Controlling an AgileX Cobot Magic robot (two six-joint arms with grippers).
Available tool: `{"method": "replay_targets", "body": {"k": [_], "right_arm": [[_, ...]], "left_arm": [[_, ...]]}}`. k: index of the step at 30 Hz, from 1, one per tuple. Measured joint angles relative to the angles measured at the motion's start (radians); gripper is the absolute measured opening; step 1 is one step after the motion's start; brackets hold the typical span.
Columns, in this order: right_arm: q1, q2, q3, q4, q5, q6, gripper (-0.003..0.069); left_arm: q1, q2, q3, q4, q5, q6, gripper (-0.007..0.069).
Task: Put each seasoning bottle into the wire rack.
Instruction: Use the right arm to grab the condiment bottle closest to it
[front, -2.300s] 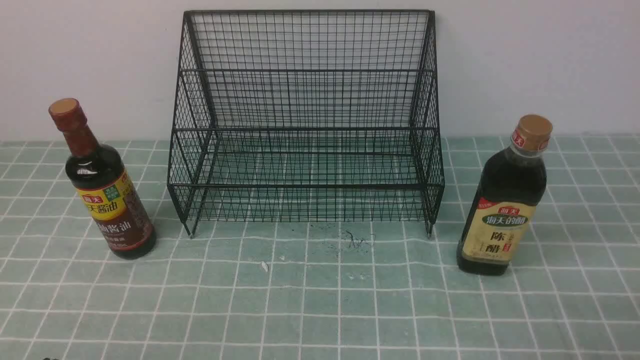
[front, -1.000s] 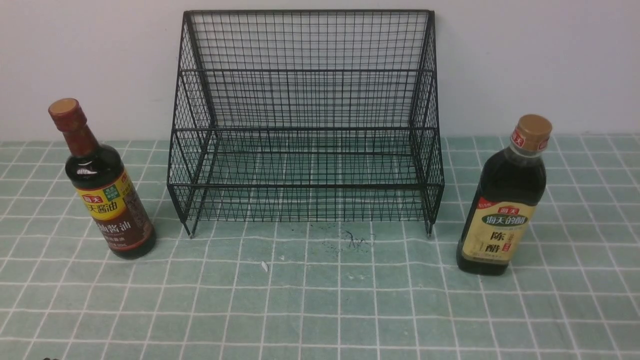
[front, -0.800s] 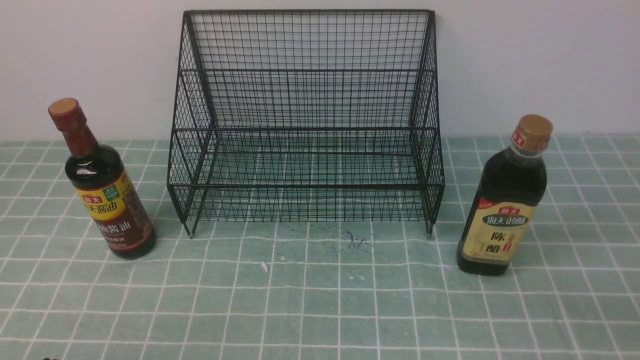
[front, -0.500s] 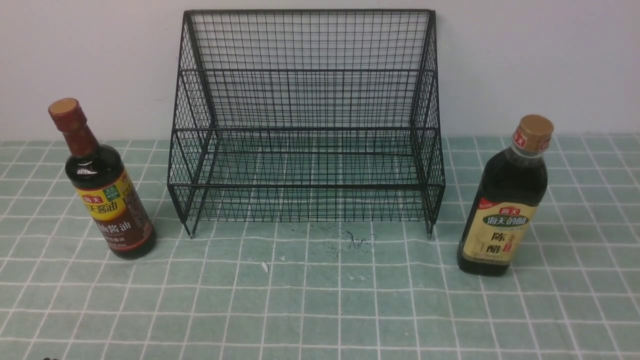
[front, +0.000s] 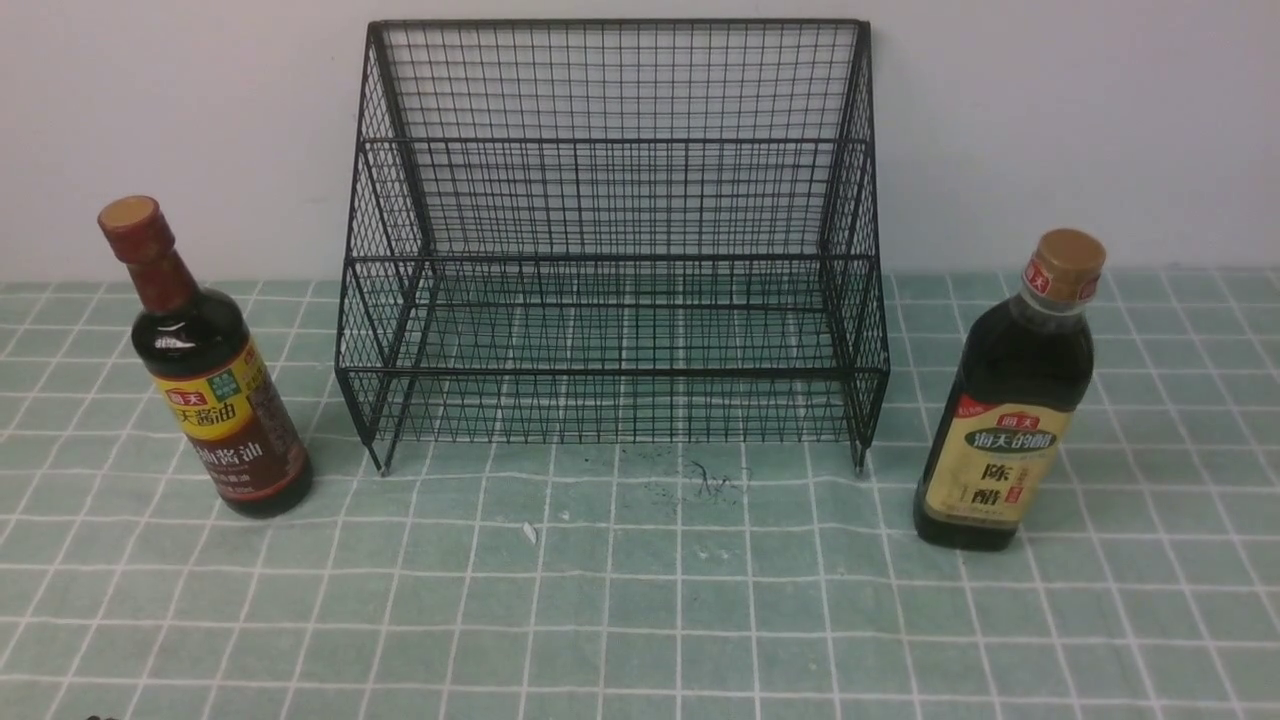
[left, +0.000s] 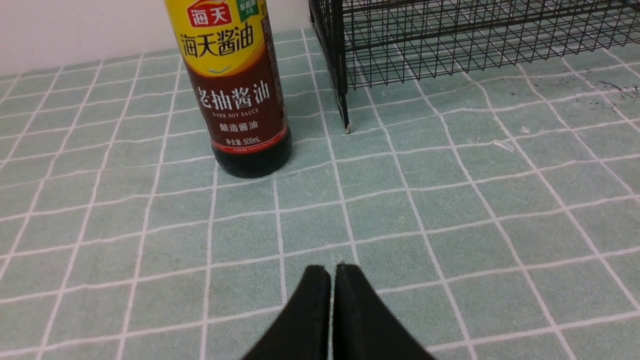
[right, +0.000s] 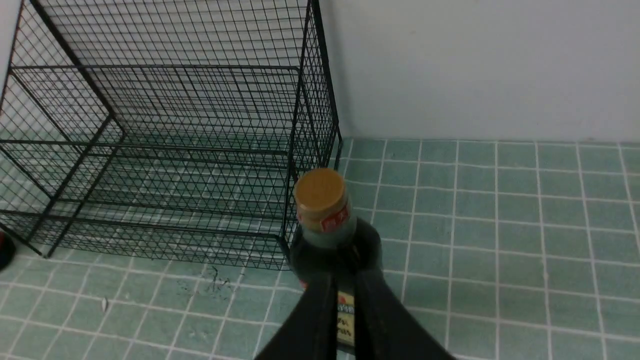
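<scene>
The black wire rack (front: 610, 372) stands empty against the back wall. The slim-necked bottle (front: 215, 400) with red-brown cap stands upright left of the rack. The larger tan-capped bottle (front: 1005, 440) stands upright right of the rack. Neither gripper shows in the front view. In the left wrist view my left gripper (left: 332, 267) is shut and empty, some way short of the slim bottle (left: 235, 100). In the right wrist view my right gripper (right: 345, 275) is empty, its jaws all but closed, short of the larger bottle (right: 322, 200).
A green cloth with a white grid (front: 640, 600) covers the table. Dark scribble marks (front: 705, 480) and a small white scrap (front: 528, 532) lie in front of the rack. A pale wall is close behind the rack. The rack's front foot (left: 345, 125) stands near the slim bottle.
</scene>
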Motion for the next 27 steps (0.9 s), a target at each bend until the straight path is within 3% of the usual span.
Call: {"method": "replay_targets", "body": {"k": [4,5,7,14,18,22,25,27], "right_arm": [[0.013,0.222,-0.165,0.024,0.007,-0.077,0.0261],[0.015,0.231,-0.171,0.024,0.009,-0.081,0.0269],[0.052,0.332,-0.226,0.026,0.022,-0.116,0.0383],[0.154,0.512,-0.253,-0.037,0.072,-0.094,0.0604],[0.162,0.575,-0.253,-0.112,0.095,-0.016,0.0627],[0.162,0.617,-0.253,-0.153,0.095,0.022,0.0604],[0.162,0.638,-0.253,-0.154,0.095,0.024,0.0524],[0.162,0.644,-0.253,-0.153,0.097,0.022,0.0411]], "left_arm": [[0.0,0.0,0.0,0.0,0.0,0.0,-0.0006],[0.0,0.0,0.0,0.0,0.0,0.0,-0.0006],[0.0,0.0,0.0,0.0,0.0,0.0,-0.0006],[0.0,0.0,0.0,0.0,0.0,0.0,-0.0006],[0.0,0.0,0.0,0.0,0.0,0.0,-0.0006],[0.0,0.0,0.0,0.0,0.0,0.0,-0.0006],[0.0,0.0,0.0,0.0,0.0,0.0,-0.0006],[0.0,0.0,0.0,0.0,0.0,0.0,-0.0006]]}}
